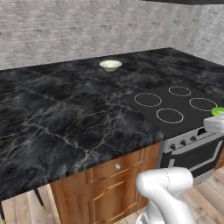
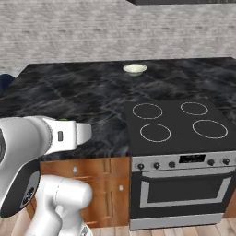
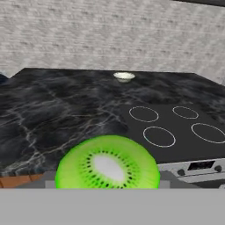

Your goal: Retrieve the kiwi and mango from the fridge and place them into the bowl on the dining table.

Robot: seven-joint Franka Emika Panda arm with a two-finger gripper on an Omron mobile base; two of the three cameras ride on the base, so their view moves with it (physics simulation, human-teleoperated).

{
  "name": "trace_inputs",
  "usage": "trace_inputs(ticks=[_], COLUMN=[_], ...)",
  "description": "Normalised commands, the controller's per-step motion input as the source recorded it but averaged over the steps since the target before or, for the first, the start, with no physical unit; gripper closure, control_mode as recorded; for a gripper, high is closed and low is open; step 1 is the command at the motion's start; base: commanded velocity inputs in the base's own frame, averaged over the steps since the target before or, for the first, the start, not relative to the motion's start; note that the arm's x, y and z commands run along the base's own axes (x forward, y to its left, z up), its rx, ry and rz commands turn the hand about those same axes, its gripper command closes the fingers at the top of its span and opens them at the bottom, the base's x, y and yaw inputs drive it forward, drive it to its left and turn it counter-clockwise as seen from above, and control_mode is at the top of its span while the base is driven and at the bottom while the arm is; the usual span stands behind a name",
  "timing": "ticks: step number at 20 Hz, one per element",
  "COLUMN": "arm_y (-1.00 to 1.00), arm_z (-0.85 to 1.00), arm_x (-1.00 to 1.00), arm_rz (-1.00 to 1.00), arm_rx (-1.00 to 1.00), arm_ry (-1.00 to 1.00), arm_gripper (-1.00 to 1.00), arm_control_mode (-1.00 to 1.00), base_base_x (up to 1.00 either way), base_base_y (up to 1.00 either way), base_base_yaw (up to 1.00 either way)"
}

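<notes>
I see the kiwi (image 3: 108,165) at the bottom of the hand view, cut face toward the camera: bright green flesh, pale core, ring of dark seeds. It sits between the finger tips, so I read the gripper (image 3: 108,182) as closed on the kiwi. In the left base view a sliver of green fruit (image 1: 217,111) shows at the right edge, over the near right part of the bench (image 1: 65,118). The bowl (image 1: 110,65) stands near the bench's far edge, well apart from the kiwi. The cooktop (image 2: 177,122) occupies the bench's near right corner. I find no legible writing or labels.
</notes>
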Motion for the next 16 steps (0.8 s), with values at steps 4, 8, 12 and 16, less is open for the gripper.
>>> trace_inputs(ticks=[4, 8, 12, 16], arm_y=[0.00, 0.00, 0.00, 0.00], arm_z=[0.00, 0.00, 0.00, 0.00], arm_x=[0.00, 0.00, 0.00, 0.00], arm_rz=[0.00, 0.00, 0.00, 0.00], arm_rx=[0.00, 0.00, 0.00, 0.00], arm_ry=[0.00, 0.00, 0.00, 0.00], arm_gripper=[1.00, 1.00, 1.00, 1.00], arm_control_mode=[1.00, 1.00, 1.00, 1.00], base_base_x=[-0.10, -0.16, -0.14, -0.07], base_base_y=[1.00, 1.00, 1.00, 1.00], base_base_yaw=[0.02, 0.00, 0.00, 0.00])
